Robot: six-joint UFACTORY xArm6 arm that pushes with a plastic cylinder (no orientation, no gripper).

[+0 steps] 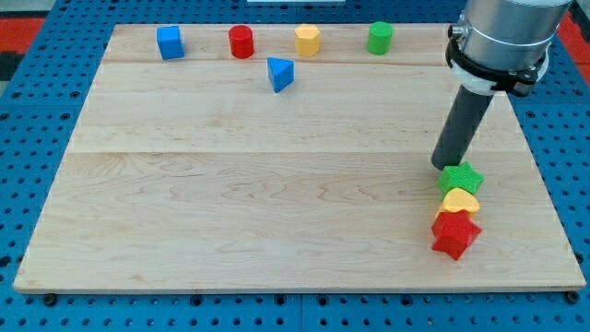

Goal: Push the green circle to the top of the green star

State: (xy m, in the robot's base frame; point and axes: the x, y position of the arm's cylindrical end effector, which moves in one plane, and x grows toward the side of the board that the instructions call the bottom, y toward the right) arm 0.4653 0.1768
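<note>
Green circle (380, 38) sits far above-left of my tip (442, 166), untouched; tip, holding nothing, touches green star (461, 177). Next: travel up behind it.

There are eight blocks: two blue (170, 42) (280, 74), two red (241, 41) (455, 233), two yellow (307, 40) (460, 201), two green (379, 38) (460, 177).

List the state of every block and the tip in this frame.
my tip: down, beside green star
green star: heads stack
yellow heart: touching both stars
red star: stack's bottom
green circle: upright, unmoved
yellow hexagon: upright
red cylinder: upright
blue cube: alone
blue triangle: alone
</note>
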